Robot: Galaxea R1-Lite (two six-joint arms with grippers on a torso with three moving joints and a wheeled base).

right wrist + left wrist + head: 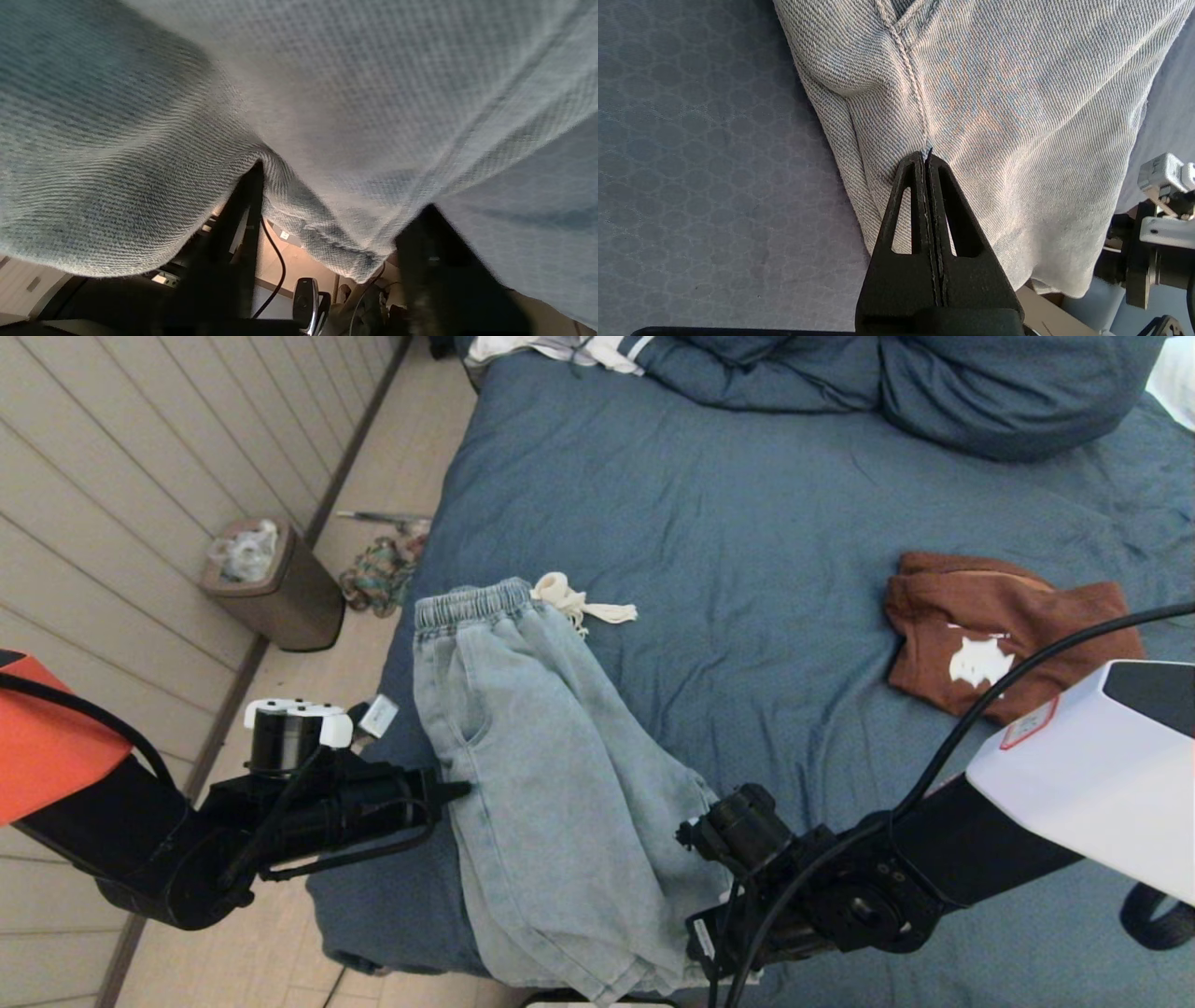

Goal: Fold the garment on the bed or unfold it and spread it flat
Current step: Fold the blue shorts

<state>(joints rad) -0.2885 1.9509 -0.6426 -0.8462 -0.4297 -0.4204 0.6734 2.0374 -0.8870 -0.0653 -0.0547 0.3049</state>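
Left tool [926, 158] is pinched fully closed, tips on the side seam of the denim shorts [546, 775]. Right tool [336, 224] has its prongs spread apart, a fold of the hem hanging between them. Shorts lie on the bed [747, 523] near its front-left corner, brown garment [999, 635] well apart.
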